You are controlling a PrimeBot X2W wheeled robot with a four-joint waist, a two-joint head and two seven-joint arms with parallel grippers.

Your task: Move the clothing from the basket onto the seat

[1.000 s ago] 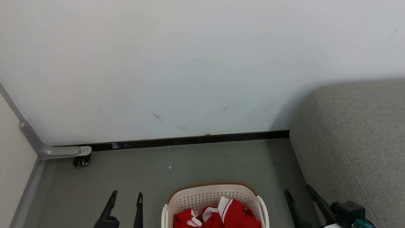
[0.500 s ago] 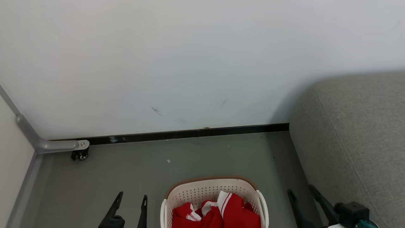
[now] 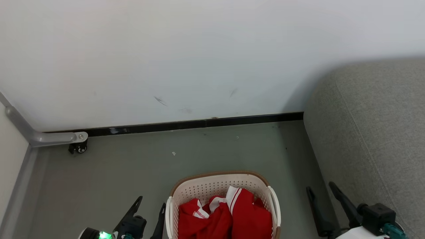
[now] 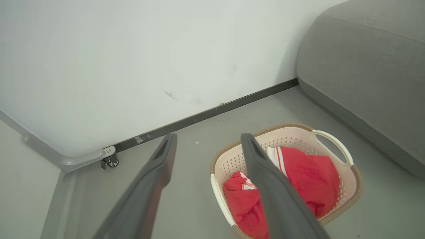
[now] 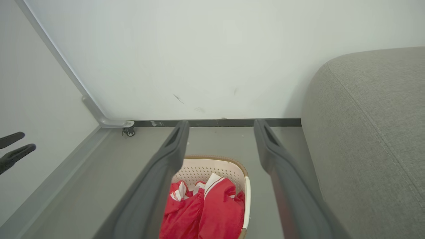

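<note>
Clothing (image 3: 239, 215) is lying bunched inside the basket (image 3: 219, 174), with white striped cuffs showing on top. The basket is sitting on the grey floor (image 3: 116, 172), and the seat (image 3: 372, 132) is standing just to its right. Left gripper (image 3: 151, 201) is hovering by the basket's left side, fingers spread and empty. Right gripper (image 3: 320, 186) — also spread wide, holding nothing — is hanging between basket and seat.
</note>
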